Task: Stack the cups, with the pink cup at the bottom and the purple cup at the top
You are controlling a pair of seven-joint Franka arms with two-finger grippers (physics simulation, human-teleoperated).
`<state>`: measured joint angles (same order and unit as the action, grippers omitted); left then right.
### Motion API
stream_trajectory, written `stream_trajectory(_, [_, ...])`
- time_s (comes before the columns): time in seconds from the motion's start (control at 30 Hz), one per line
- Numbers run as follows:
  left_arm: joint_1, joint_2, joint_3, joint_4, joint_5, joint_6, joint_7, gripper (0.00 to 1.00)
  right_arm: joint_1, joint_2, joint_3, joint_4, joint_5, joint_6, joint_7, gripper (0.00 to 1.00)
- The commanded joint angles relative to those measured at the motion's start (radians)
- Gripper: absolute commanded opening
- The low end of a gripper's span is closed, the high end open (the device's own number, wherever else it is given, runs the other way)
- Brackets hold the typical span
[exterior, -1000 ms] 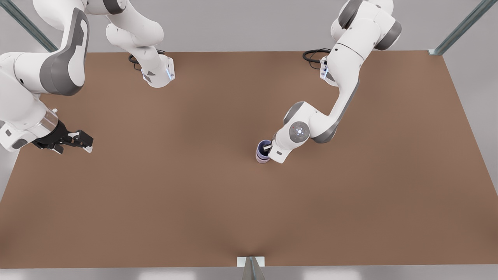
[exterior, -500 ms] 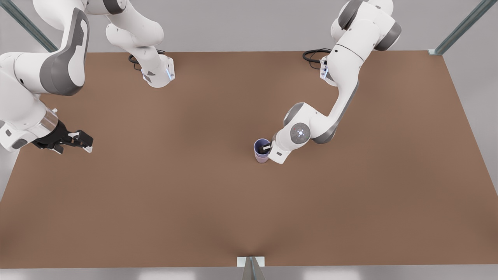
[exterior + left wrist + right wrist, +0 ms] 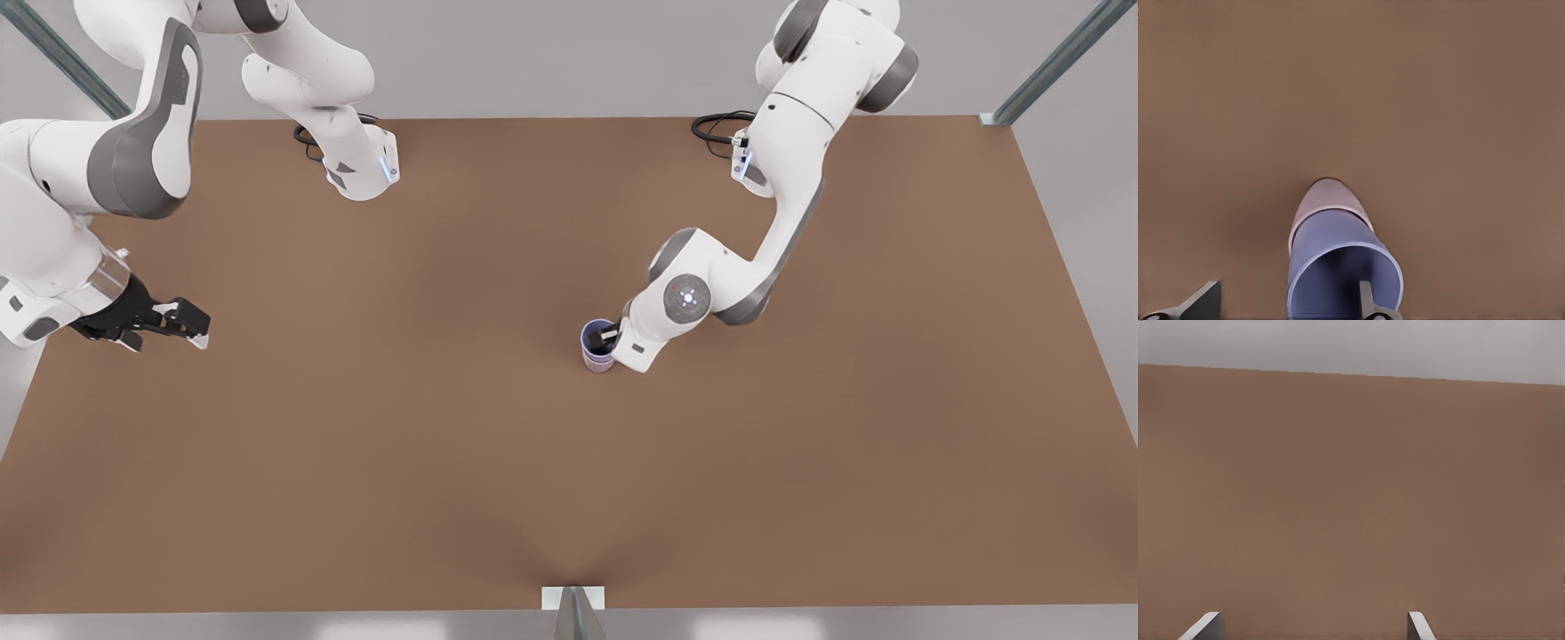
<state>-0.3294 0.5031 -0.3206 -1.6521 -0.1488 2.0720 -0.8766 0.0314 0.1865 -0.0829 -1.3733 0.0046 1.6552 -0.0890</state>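
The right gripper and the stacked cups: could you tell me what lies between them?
Only bare table, as the front view shows, between the right gripper and the purple cup nested in the pink cup.

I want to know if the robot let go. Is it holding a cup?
Nothing looks held. The left tool stands open across the purple cup rim, one finger inside. The right tool waits open, apart.

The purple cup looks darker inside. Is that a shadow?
Left wrist view: yes, the purple cup is shaded inside, soft-edged, no glare, the left end effector open at its rim. Front view: even light, hardly any shadow on the table by the pink cup; the right end effector waits, open.
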Motion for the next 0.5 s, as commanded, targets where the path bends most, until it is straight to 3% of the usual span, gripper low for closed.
stream_trajectory(0.0, [0.001, -0.006, 0.0, 0.0, 0.008, -0.006, 0.001, 1.0, 0.002, 0.001, 0.0, -0.001, 0.0, 0.0, 0.0, 1.0])
stream_trajectory(0.1, [0.004, -0.012, 0.046, 0.152, 0.049, -0.22, 0.067, 1.0, 0.004, -0.001, 0.0, -0.001, 0.0, 0.0, 0.0, 1.0])
stream_trajectory(0.2, [0.007, -0.072, 0.297, 0.187, 0.066, -0.366, 0.513, 1.0, 0.002, 0.001, 0.0, 0.0, 0.0, 0.0, 0.0, 1.0])
stream_trajectory(0.3, [0.007, -0.166, 0.468, 0.187, 0.146, -0.411, 0.72, 1.0, -0.001, 0.001, 0.0, 0.002, 0.0, 0.002, 0.0, 1.0])
stream_trajectory(0.33, [0.029, -0.215, 0.459, 0.186, 0.163, -0.414, 0.714, 1.0, -0.002, 0.001, 0.0, 0.005, 0.0, 0.002, 0.0, 1.0])
stream_trajectory(0.4, [0.231, -0.291, 0.252, 0.181, 0.238, -0.446, 0.708, 1.0, -0.002, 0.002, 0.0, 0.005, 0.0, 0.002, 0.0, 1.0])
stream_trajectory(0.47, [0.268, -0.337, 0.227, 0.17, 0.244, -0.446, 0.708, 1.0, -0.002, 0.002, 0.0, 0.005, -0.002, 0.0, 0.0, 1.0])
